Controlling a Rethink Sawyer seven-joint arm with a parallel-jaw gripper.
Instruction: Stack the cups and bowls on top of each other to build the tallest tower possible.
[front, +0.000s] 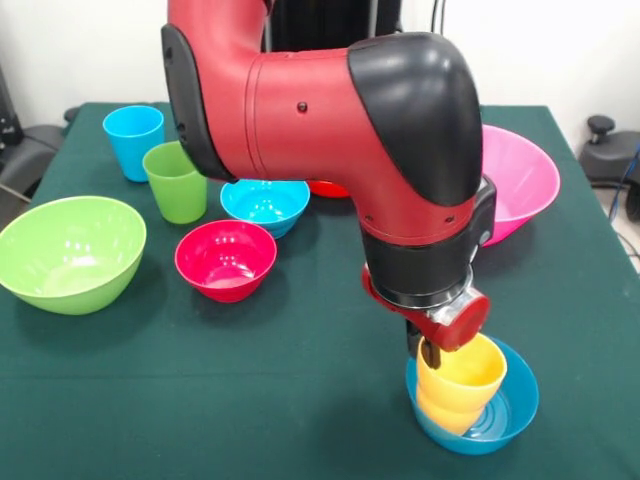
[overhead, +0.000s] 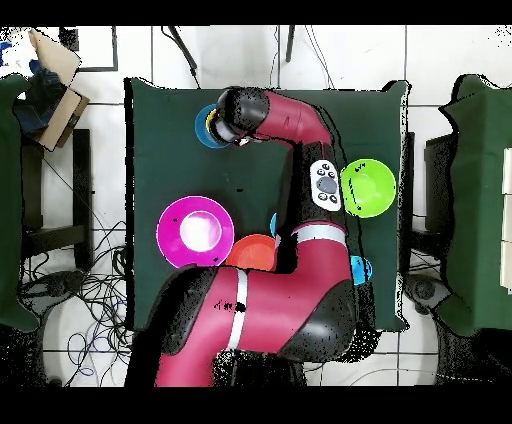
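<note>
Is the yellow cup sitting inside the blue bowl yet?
Yes: the yellow cup stands mouth-up, tilted, within the blue bowl, end effector at its rim.

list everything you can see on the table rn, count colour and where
large bowls: 2, lime green at the left edge, pink at the right behind the arm
small bowls: 3, red and blue mid-left, another blue at the front right
orange bowl: 1, mostly hidden beside the pink one
cups: 3, light blue and green at the back left, yellow inside the front blue bowl
table: 1, dark green cloth
arm: 1, red and black
gripper: 1, at the yellow cup's rim
</note>
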